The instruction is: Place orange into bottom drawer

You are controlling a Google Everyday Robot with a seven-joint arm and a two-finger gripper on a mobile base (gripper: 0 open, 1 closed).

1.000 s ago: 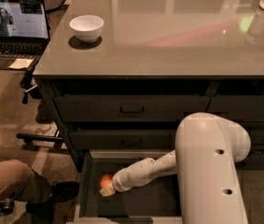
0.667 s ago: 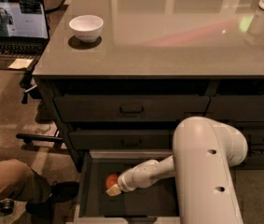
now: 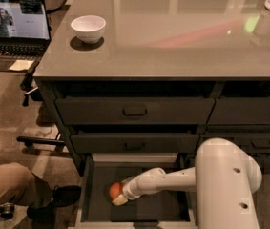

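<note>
The orange [image 3: 115, 190] is a small round fruit at the left side of the open bottom drawer [image 3: 88, 187], low over its dark floor. My gripper [image 3: 119, 195] is at the end of the white arm reaching left into the drawer. It sits right against the orange. Whether the orange rests on the floor or is held just above it does not show.
A white bowl [image 3: 88, 28] stands on the grey countertop [image 3: 172, 37] at the left. Two shut drawers with pull handles [image 3: 135, 111] sit above the open one. A laptop [image 3: 13, 25] is at the far left. A person's leg and shoe [image 3: 53, 199] are beside the drawer's left edge.
The arm has pushed further into the drawer and lower; the orange and gripper have moved slightly right and down toward the drawer floor.
</note>
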